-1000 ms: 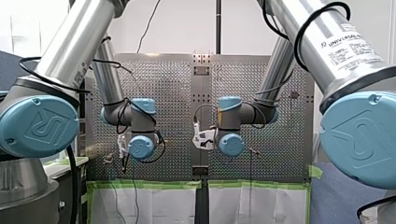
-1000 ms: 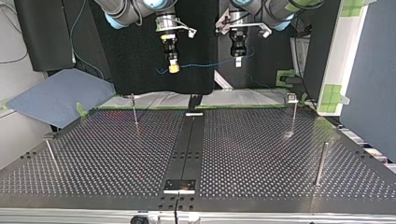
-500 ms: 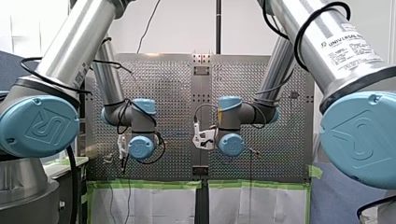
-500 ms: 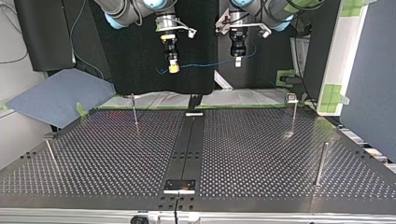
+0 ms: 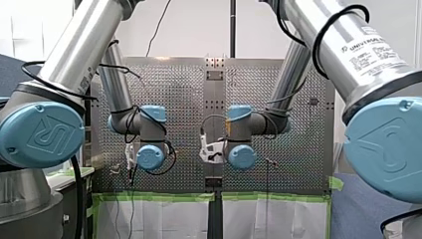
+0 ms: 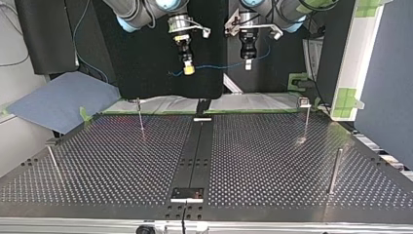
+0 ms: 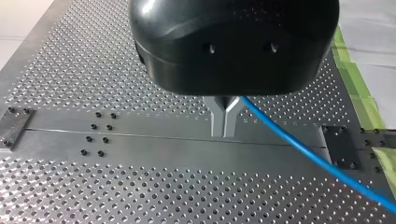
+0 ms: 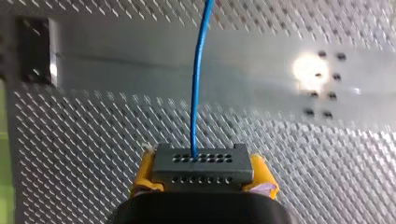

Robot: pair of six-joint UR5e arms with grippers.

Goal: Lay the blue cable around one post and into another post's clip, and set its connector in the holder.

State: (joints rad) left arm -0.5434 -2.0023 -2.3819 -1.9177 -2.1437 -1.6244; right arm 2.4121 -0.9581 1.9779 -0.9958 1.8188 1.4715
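Note:
The thin blue cable (image 6: 215, 67) hangs in a shallow sag between my two grippers, high above the table's far edge in the top view. My right gripper (image 6: 189, 69), with yellow pads, is shut on the cable's grey connector (image 8: 201, 165); the cable (image 8: 198, 84) runs straight ahead out of it. My left gripper (image 6: 248, 62) is black with metal fingers (image 7: 225, 122). It is shut on the cable (image 7: 303, 154), which trails off to one side. Both grippers point down at the perforated plate, well above it.
Several thin posts stand on the perforated table: one near the back left (image 6: 140, 114), one with a clip on top at the back right (image 6: 306, 119), one at the right (image 6: 334, 170), one at the left (image 6: 52, 161). A dark rail (image 6: 197, 146) runs down the middle with a small block (image 6: 187, 194) at its near end.
My right gripper has moved with the connector toward my left gripper, rightward in the top view, and the cable sags slightly more. My left arm has held still.

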